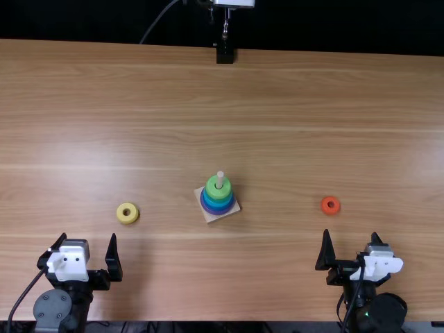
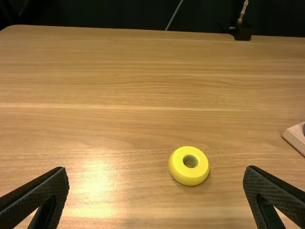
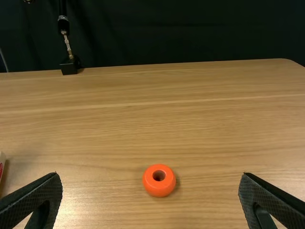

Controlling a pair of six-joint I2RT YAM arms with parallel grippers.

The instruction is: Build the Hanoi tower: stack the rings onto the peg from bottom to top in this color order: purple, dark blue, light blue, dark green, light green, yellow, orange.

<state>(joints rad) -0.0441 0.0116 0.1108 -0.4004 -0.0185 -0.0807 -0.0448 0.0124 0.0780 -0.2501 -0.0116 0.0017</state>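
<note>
Near the desk's (image 1: 277,104) near edge, the left gripper (image 1: 88,237) has its fingers spread, the yellow ring (image 1: 121,213) lying a little beyond and rightward. Mid-desk, between the two loose rings, the square wooden base (image 1: 208,218) carries the peg (image 1: 220,177) with a purple, blue and green stack (image 1: 218,201), well short of the black mount (image 1: 225,54) at the far edge. Rightward, the orange ring (image 1: 324,206) lies on bare wood just beyond the right gripper's (image 1: 351,236) spread fingers.
</note>
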